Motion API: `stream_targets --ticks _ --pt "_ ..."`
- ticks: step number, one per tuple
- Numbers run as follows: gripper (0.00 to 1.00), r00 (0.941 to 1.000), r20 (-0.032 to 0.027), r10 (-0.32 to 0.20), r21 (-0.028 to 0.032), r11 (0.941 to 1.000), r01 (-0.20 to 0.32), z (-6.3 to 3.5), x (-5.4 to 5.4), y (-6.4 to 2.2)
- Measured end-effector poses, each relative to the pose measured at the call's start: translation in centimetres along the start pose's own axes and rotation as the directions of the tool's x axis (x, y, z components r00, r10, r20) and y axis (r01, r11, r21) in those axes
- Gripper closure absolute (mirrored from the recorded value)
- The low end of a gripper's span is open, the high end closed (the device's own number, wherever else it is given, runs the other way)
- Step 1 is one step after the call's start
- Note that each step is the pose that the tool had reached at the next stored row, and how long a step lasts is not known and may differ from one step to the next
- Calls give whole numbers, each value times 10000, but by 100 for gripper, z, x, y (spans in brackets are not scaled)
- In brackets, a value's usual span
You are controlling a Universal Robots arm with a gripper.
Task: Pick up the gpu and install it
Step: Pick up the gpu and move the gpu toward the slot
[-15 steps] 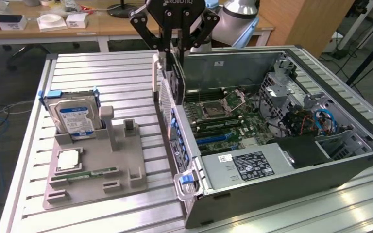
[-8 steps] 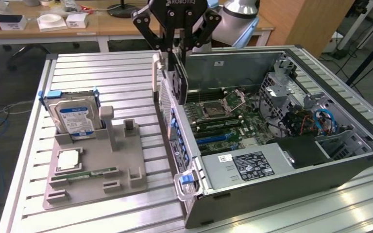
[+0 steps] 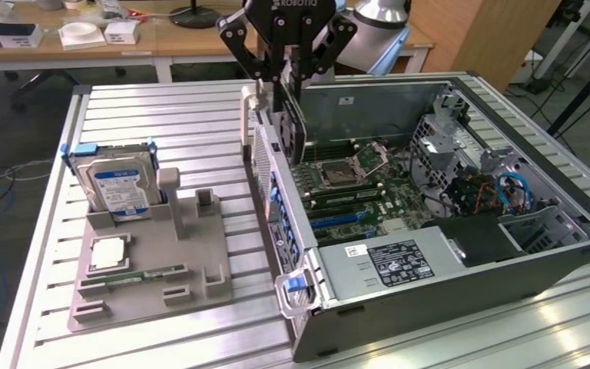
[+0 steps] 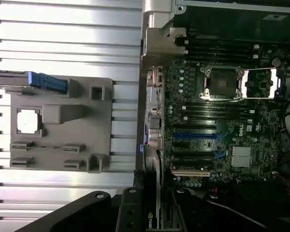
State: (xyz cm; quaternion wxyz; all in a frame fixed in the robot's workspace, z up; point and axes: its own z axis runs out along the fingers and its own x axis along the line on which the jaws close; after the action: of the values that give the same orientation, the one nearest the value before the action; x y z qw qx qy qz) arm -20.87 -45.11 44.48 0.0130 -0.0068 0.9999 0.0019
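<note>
The gpu (image 3: 295, 123) hangs upright as a thin dark card, its silver bracket (image 3: 251, 108) on the side toward the exterior view's left. My gripper (image 3: 290, 71) is shut on the card's top edge. The card hovers just above the open computer case (image 3: 459, 284), over the rear-wall end of the motherboard (image 3: 367, 184). In the wrist view the gpu (image 4: 153, 186) appears edge-on between my gripper (image 4: 154, 212) fingers, beside the motherboard (image 4: 217, 121) and its blue expansion slots (image 4: 193, 136).
A grey parts holder (image 3: 151, 261) lies on the slatted aluminium table at the exterior view's left. It carries a hard drive (image 3: 119, 184) with a blue-white label, a processor chip (image 3: 108, 252) and a green memory stick (image 3: 131, 277). A wooden desk stands behind.
</note>
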Motion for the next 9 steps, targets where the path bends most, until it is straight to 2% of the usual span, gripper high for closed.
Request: stream_targets --ticks 9 --pt "74 9997 -2 -247 -6 9997 247 2 -55 10"
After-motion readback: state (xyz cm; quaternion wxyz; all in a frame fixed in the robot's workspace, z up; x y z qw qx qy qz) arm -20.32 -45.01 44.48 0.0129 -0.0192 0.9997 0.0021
